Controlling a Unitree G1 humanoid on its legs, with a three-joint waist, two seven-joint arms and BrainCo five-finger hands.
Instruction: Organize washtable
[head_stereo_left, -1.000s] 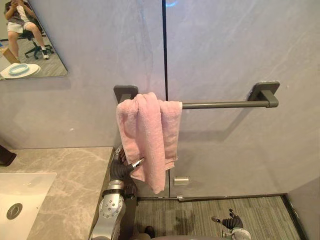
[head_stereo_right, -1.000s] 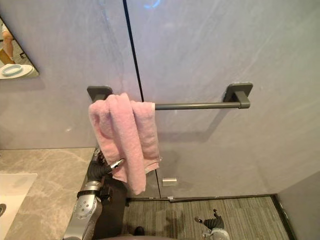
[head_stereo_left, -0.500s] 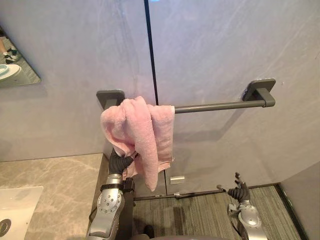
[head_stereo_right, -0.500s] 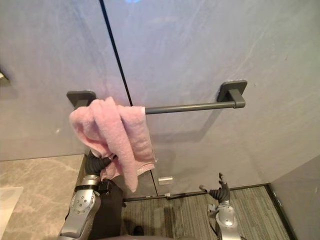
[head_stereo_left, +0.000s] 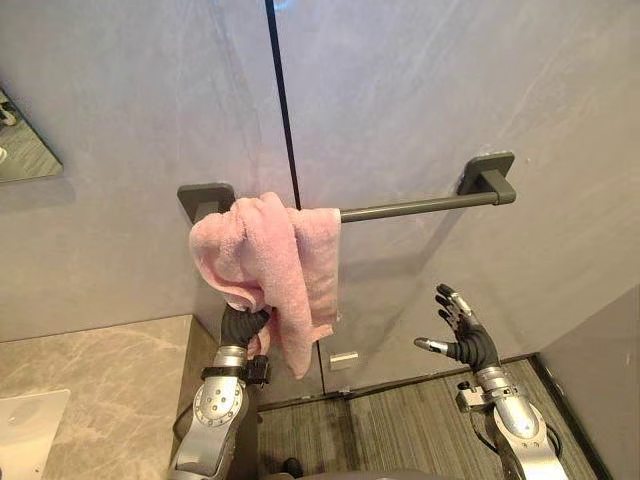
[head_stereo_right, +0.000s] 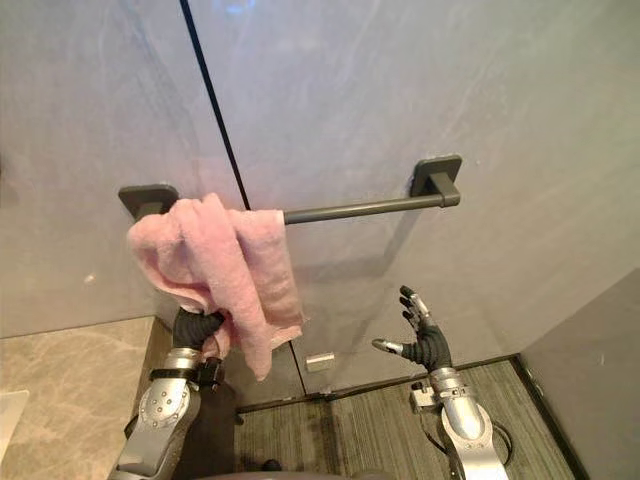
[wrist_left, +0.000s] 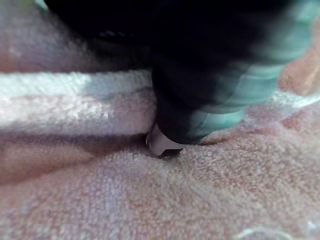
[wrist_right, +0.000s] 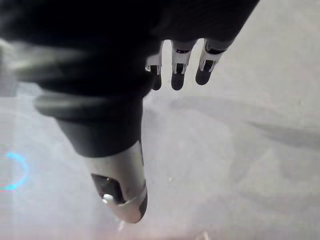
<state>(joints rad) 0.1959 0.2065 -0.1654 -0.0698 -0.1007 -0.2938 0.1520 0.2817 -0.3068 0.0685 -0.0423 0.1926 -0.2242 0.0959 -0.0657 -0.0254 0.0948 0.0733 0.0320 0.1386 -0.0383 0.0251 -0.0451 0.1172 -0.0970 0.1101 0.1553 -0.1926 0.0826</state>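
Raised from its low place near the floor, the right hand (head_stereo_left: 462, 338) is now seen higher in front of the grey wall (head_stereo_left: 420, 90), below the bare stretch of the towel rail (head_stereo_left: 420, 208) and apart from it. Its fingers (wrist_right: 177, 75) are held straight and spread, with the thumb out to the side, and nothing is held in them. The pink towel (head_stereo_left: 270, 260) is hung over the left end of the rail, just beside the left bracket (head_stereo_left: 205, 197), and is gathered more tightly than a second ago, its lower left part pushed up into a bunch. The left hand (head_stereo_left: 240, 325) is placed beneath that bunch, its dark ribbed cover showing under the cloth. In the left wrist view one fingertip (wrist_left: 162, 142) is pressed against the towelling, but whether the cloth is grasped or merely propped up cannot be told, since the fingers are buried in it. The right bracket (head_stereo_left: 488, 173) is fixed well away on the right. A marble countertop (head_stereo_left: 100, 380) is seen at lower left with the corner of a white sink (head_stereo_left: 25, 425) set in it, and a mirror's edge (head_stereo_left: 20, 150) is seen above it. Grey striped flooring (head_stereo_left: 400, 430) lies at the foot of the wall.
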